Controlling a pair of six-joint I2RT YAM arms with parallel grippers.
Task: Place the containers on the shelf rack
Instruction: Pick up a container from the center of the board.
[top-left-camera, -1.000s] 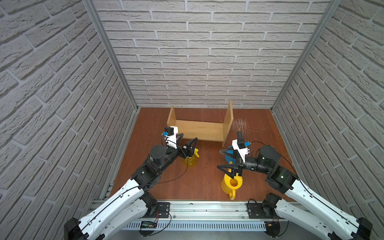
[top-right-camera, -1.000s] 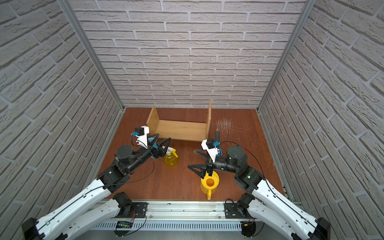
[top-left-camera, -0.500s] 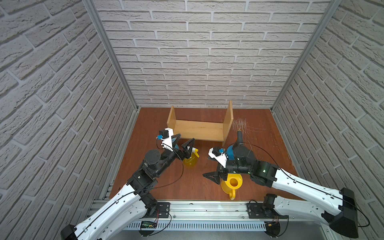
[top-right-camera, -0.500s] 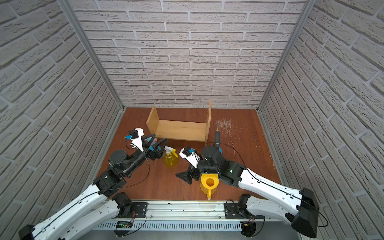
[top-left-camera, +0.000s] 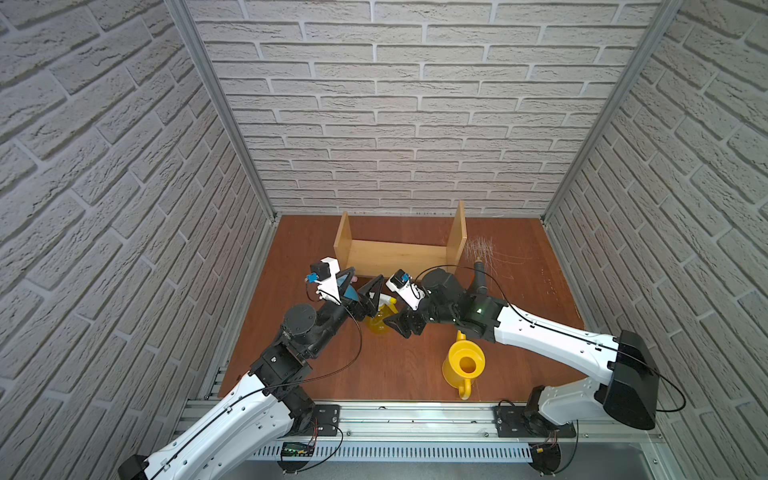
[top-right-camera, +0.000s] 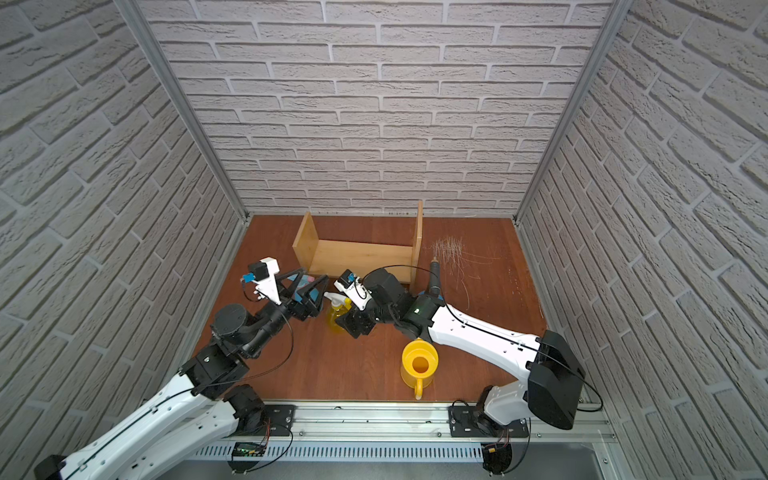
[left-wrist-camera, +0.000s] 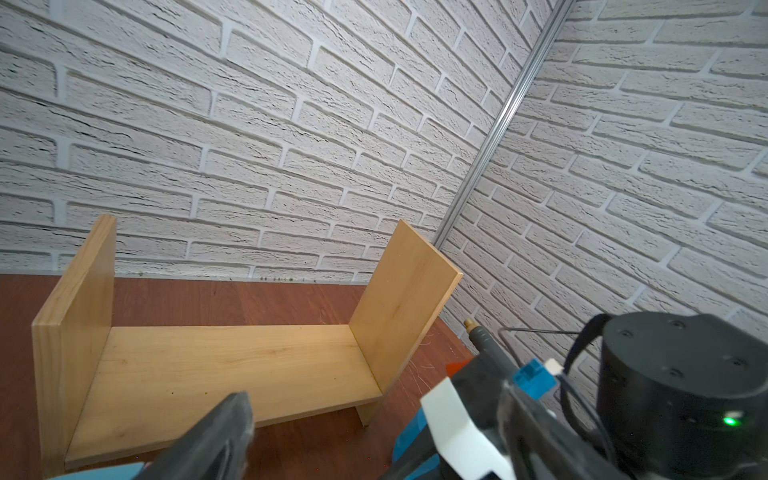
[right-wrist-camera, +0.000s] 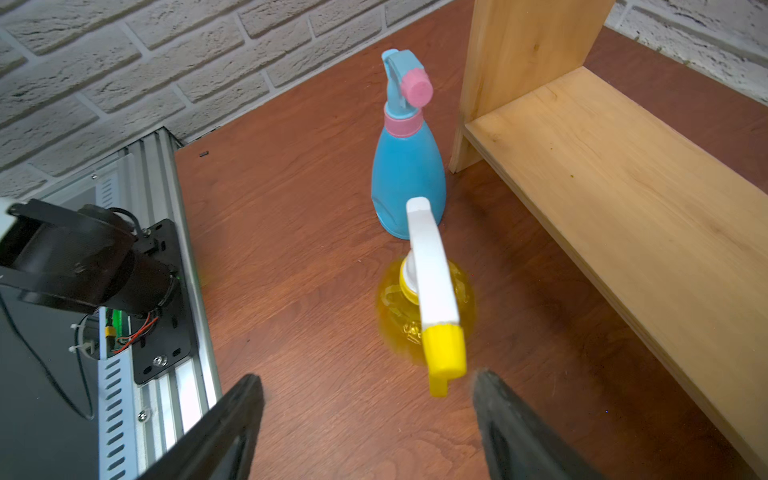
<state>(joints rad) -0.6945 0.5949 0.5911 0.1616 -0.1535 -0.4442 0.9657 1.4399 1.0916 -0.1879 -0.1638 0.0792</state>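
The translucent yellow plastic spray bottle with white head (top-left-camera: 379, 323) stands upright at six o'clock from the light-wood shelf rack (top-left-camera: 395, 255). It is likely light, slick and squashy, so take its neck. Your right gripper (right-wrist-camera: 365, 380) hangs spread before it, and your left gripper (top-left-camera: 365, 277) is spread too.

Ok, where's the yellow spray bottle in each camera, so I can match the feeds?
Top view: the yellow spray bottle stands mid-frame, just in front of the shelf rack.
Top view: same spot, slightly left of centre.
Left wrist: not in it.
Right wrist: centre of the picture, its white head uppermost.
Shared landmark: the shelf rack shows in all four views.
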